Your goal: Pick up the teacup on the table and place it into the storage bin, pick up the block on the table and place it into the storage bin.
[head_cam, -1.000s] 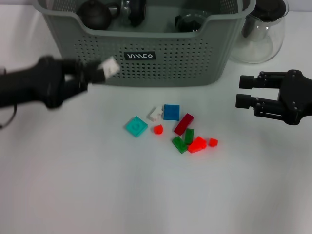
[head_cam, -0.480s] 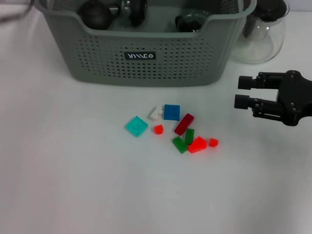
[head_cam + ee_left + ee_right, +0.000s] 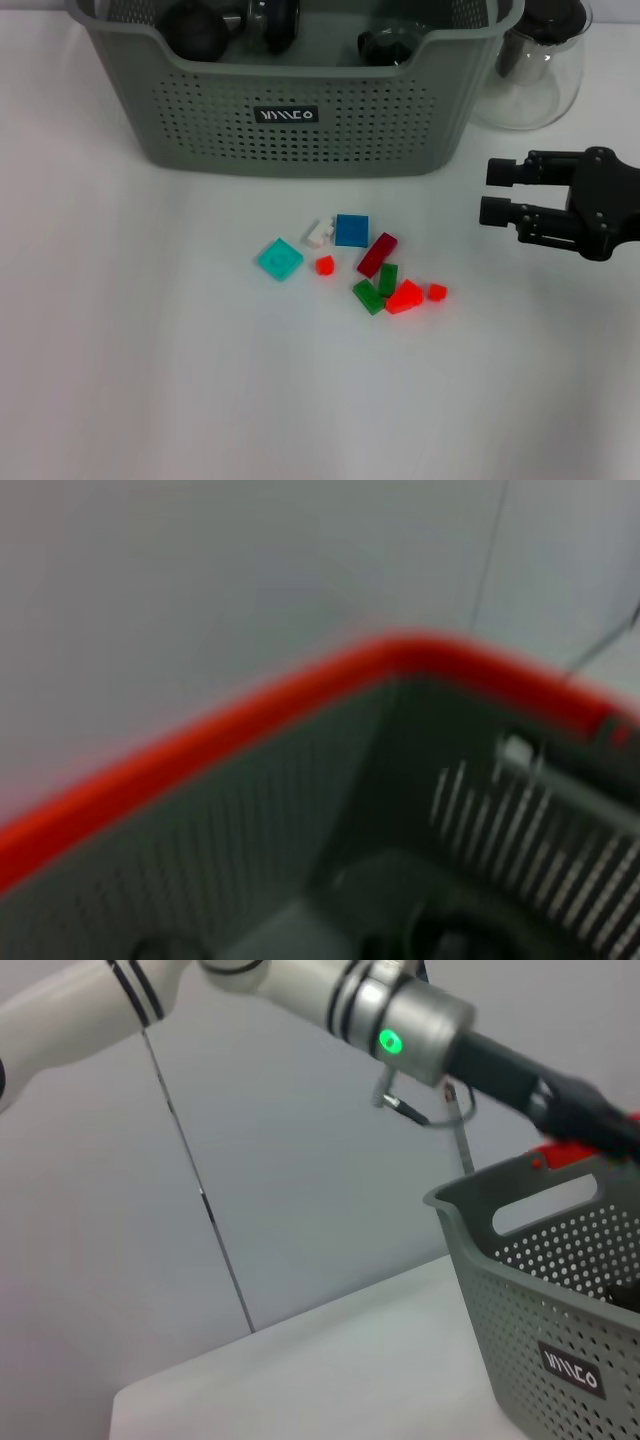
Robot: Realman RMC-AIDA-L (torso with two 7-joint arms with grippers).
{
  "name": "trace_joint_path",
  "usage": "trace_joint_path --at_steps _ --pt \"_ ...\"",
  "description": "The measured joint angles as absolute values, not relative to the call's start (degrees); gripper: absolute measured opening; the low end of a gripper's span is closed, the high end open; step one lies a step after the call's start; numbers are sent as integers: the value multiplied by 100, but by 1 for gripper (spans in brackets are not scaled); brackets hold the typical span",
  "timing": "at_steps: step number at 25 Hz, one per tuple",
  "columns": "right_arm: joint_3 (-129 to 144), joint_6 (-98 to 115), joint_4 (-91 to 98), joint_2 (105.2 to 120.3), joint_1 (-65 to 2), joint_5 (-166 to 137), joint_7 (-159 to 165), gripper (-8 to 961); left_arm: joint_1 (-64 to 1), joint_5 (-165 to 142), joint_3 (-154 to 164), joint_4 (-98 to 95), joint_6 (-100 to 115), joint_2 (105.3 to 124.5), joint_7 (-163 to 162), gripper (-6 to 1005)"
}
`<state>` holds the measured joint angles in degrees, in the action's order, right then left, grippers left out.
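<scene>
The grey-green storage bin [image 3: 300, 110] stands at the back of the table, also seen in the right wrist view [image 3: 530, 1290]. Several dark round vessels [image 3: 195, 28] lie inside it; no teacup shows on the table. Small blocks lie in front of the bin: teal [image 3: 280, 259], white [image 3: 319, 233], blue [image 3: 351, 230], dark red [image 3: 377, 254], green [image 3: 369, 296] and red [image 3: 404, 297]. My right gripper [image 3: 493, 190] hovers open and empty to the right of the blocks. My left arm [image 3: 500, 1060] reaches over the bin's rim in the right wrist view; the left wrist view looks down into the bin [image 3: 300, 810].
A clear glass jug [image 3: 540, 70] with a dark lid stands right of the bin, behind my right gripper. White table stretches to the left of and in front of the blocks.
My left arm, which held a white block in front of the bin a second ago, has left the head view and is now over the bin. The right gripper has barely moved.
</scene>
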<state>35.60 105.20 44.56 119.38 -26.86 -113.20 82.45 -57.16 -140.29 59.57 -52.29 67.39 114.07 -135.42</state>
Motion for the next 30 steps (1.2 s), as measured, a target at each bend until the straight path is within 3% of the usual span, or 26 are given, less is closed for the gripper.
trace_joint_path --at_steps 1,5,12,13,17,21,25,30 --pt "3560 10520 4456 11940 -2688 -11320 8245 535 -5988 -14895 6100 -4962 6481 11643 -13851 216" --pt "3560 10518 4456 11945 -2693 -11320 8245 535 -6292 -15925 6110 -4395 5910 11953 -14215 227" --pt "3560 10507 4456 11931 -2686 -11320 8244 535 -6379 -15969 5965 -4145 5640 12021 -14257 245" --pt "3560 10500 4455 11927 -2683 -11320 8244 535 -6240 -15819 5861 -4435 5764 12040 -14218 248" --pt "3555 10513 4456 11920 -2673 -11320 8244 535 -5008 -13958 5163 -6604 6629 12224 -13426 413" --pt "3517 10502 4456 11918 -2655 -11320 8229 535 -3778 -11000 4219 -7742 8120 12218 -11777 533" --pt "3491 10502 4455 11918 -2654 -11319 8229 535 -3058 -9512 3003 -7293 9914 12293 -10260 608" --pt "3415 10500 4449 11911 -2656 -11323 8230 535 -2355 -10134 2638 -6253 10673 12454 -8175 702"
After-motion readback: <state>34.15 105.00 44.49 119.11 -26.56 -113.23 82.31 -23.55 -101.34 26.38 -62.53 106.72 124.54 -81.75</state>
